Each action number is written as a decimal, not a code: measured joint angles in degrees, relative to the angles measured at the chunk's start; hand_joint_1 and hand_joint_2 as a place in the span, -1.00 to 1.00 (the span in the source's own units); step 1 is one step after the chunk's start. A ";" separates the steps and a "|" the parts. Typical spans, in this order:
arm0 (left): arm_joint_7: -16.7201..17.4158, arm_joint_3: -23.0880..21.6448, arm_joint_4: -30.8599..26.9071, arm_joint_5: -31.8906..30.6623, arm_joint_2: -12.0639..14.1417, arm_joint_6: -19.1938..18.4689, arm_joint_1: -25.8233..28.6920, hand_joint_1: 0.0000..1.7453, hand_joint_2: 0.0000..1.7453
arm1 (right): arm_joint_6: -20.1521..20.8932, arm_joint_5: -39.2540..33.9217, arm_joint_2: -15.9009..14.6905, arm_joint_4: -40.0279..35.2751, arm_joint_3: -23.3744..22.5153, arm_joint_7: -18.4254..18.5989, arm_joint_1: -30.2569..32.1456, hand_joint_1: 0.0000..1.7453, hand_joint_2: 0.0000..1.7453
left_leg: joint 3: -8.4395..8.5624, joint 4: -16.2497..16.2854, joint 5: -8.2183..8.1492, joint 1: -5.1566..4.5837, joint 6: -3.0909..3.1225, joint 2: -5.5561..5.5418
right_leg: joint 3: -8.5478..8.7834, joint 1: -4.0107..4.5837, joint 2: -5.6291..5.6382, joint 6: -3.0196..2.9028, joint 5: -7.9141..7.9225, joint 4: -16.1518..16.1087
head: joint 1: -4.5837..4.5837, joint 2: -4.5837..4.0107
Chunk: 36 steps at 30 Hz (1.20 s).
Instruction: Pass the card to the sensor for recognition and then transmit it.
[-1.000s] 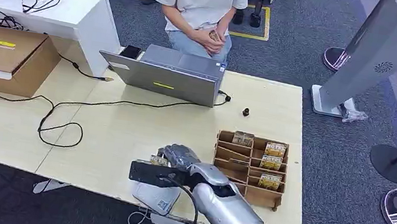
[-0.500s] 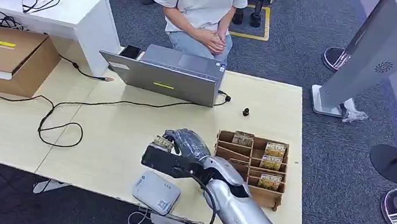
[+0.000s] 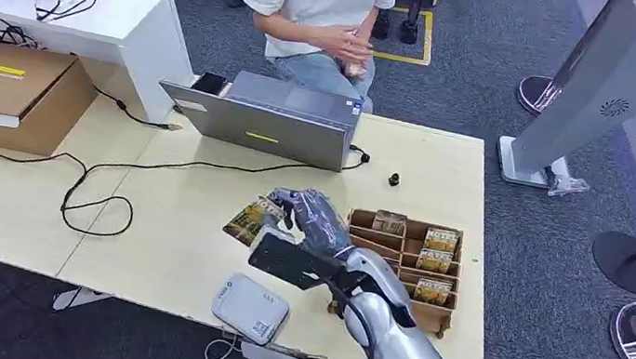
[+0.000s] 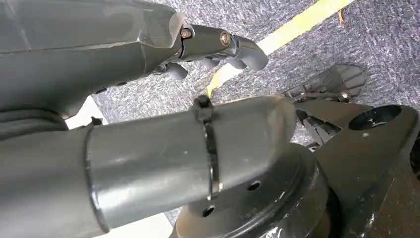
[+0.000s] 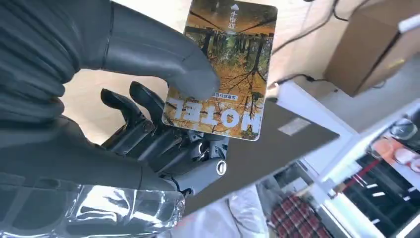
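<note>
right hand [image 3: 313, 219] pinching hotel card [image 3: 253, 219], above table [image 3: 187, 217]

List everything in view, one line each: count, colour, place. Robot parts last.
card: 1, autumn-coloured HOTEL print, pinched by right hand above table
sensor: 1, light grey, table's near edge
table: 1, pale wood
card rack: 1, brown, cards in slots, right of hand
laptop: 1, grey, far edge
cardboard box: 1, brown, far left
cable: 1, black, looped across table
person: 1, pale shirt, seated behind laptop
right hand: grey, holds card
left hand: grey, fingers extended, over carpet
</note>
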 joint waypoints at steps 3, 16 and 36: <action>-0.24 0.00 0.00 -0.07 0.00 0.02 0.04 -1.00 -1.00 | -0.68 -0.46 -0.37 -2.04 -0.11 -0.88 0.80 1.00 1.00 | 0.00 0.00 0.00 0.00 0.00 0.00 | 0.00 0.00 0.00 0.00 0.00 0.00 | 0.00 0.00; -0.35 0.04 0.00 -1.07 -0.09 -0.35 0.76 -1.00 -1.00 | -9.35 3.43 -1.82 -12.50 -2.93 -3.78 5.73 1.00 1.00 | -0.01 0.00 0.00 0.00 0.00 0.00 | 0.00 0.00 -0.01 0.01 -0.01 0.00 | 0.00 0.00; 0.20 0.57 0.00 -5.38 -0.59 -0.13 -0.49 -1.00 -1.00 | -21.27 17.12 -1.97 -12.75 -5.81 -0.94 4.55 1.00 1.00 | -0.01 0.00 0.00 0.00 0.00 -0.02 | 0.02 0.00 -0.01 0.00 0.01 0.00 | -0.02 0.00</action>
